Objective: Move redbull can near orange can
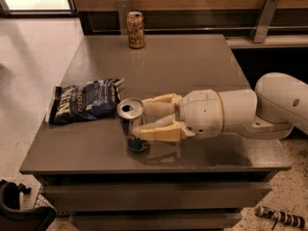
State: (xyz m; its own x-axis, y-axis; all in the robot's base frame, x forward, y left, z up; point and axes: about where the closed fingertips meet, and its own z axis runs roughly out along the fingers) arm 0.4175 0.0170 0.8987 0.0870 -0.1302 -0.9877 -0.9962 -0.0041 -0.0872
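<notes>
The redbull can (129,119), slim silver and blue with an open silver top, stands near the table's front edge, left of centre. My gripper (139,118) reaches in from the right, its two cream fingers (156,131) closed against the can's sides, one behind it and one in front. The orange can (136,30), orange-brown with dark markings, stands upright at the table's far edge, well apart from the redbull can.
A dark blue chip bag (84,105) lies flat just left of the redbull can. The grey table (187,61) has a wall rail with metal brackets (262,18) behind it. My white arm (279,105) overhangs the table's right side. A dark object (19,211) sits on the floor at bottom left.
</notes>
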